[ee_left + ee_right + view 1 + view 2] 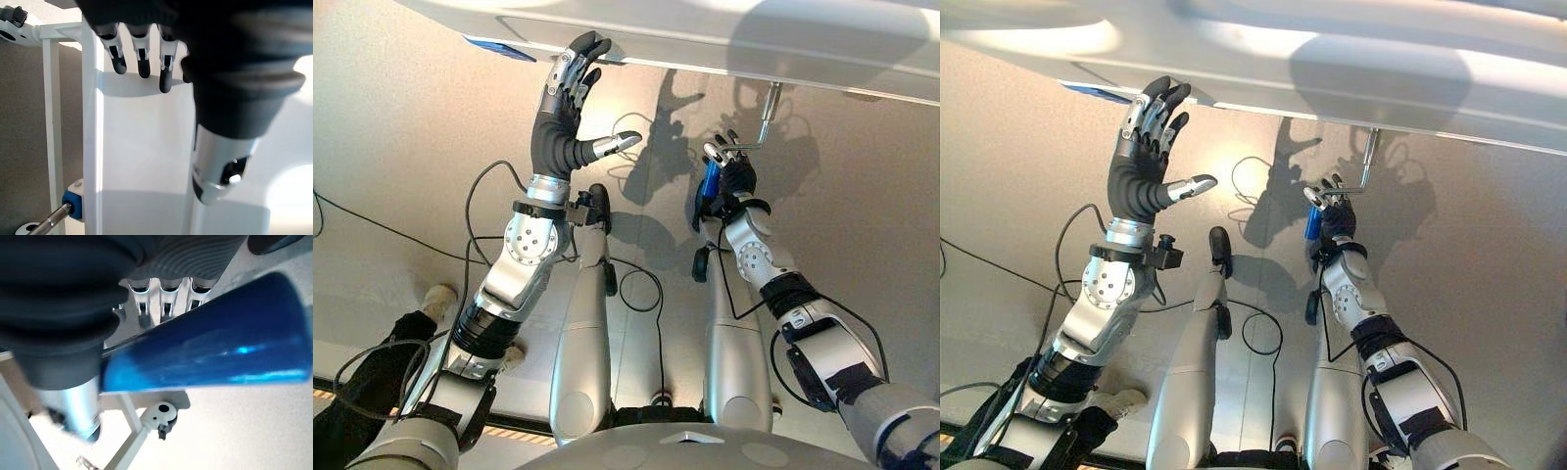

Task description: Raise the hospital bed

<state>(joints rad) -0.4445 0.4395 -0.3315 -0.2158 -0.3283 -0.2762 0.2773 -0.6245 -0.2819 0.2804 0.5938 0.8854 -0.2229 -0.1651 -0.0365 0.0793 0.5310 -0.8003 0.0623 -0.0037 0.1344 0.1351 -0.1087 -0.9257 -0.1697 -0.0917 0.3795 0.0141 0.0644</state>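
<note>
Person: a dark trouser leg and a light shoe are seen at the far left on the floor, beside the robot's left arm.

Left hand: the left hand is raised with its fingers straight and spread. The fingertips are laid against the lower edge of the white bed frame. Nothing is held by it. In the left wrist view the dark fingertips are seen resting on the white panel of the bed, and the thumb is kept apart from it.

Hospital bed: the white frame is placed across the top of the eye views, above both hands. A blue tag is fixed under its edge, to the left of the left hand.

Crank: a thin metal crank rod is hung down from the bed frame at the right and is bent toward the right hand. Its blue handle is seen below the bend.

Right hand: the right hand is closing around the blue handle, with the fingers still mostly open. In the right wrist view the blue handle is seen lying across the palm, under the fingers.
</note>
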